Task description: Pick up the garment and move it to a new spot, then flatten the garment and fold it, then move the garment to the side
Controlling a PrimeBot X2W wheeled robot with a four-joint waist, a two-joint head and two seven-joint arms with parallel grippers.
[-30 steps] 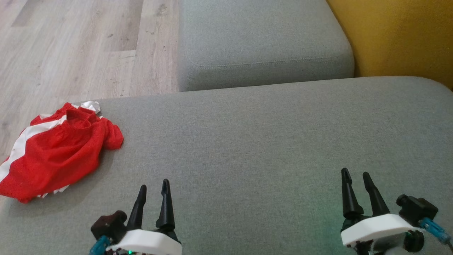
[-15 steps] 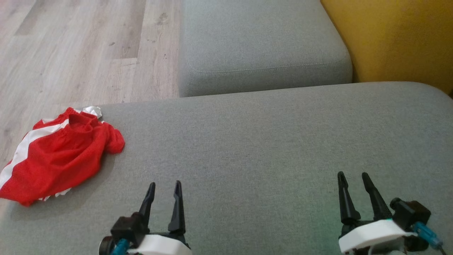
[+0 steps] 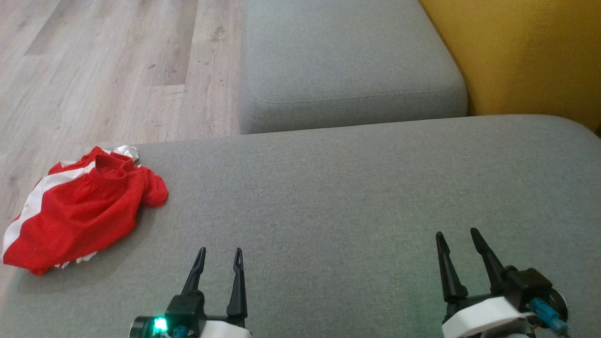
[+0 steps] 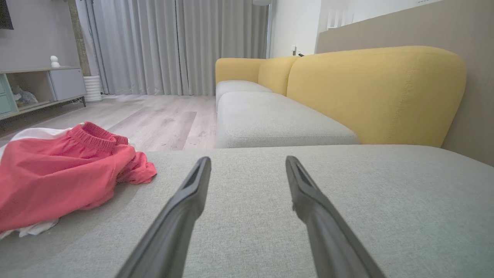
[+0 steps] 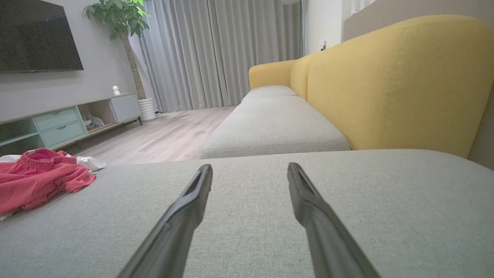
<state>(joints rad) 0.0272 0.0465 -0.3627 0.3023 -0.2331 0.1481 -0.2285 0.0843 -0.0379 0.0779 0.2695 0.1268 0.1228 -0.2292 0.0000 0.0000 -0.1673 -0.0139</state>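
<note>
Your left gripper (image 3: 220, 249) had drawn back toward 6 o'clock in the head view and turned at the wrist, so that a green light showed on its base; the head camera had also tipped, which slid the whole scene a little toward 6 o'clock. Both pincers stood parted by a moderate gap, with bare fabric showing between the fingers: the left low at about 7 o'clock of the view, the right gripper (image 3: 456, 232) at about 4 o'clock, fingers aimed near 12 o'clock. You had the garment (image 3: 80, 211), red mesh with a white stripe, crumpled at the 9 o'clock edge of the near grey cushion (image 3: 352, 197), well apart from both grippers and at about 10 o'clock from the left one. Its long axis ran from 7 o'clock to 1 o'clock, the gathered waistband at the 1 o'clock end toward the wooden floor (image 3: 117, 70), the white stripe along its 10 o'clock side. A second grey cushion (image 3: 347, 61) lay at 12 o'clock, with the yellow backrest (image 3: 526, 51) at 2 o'clock.
</note>
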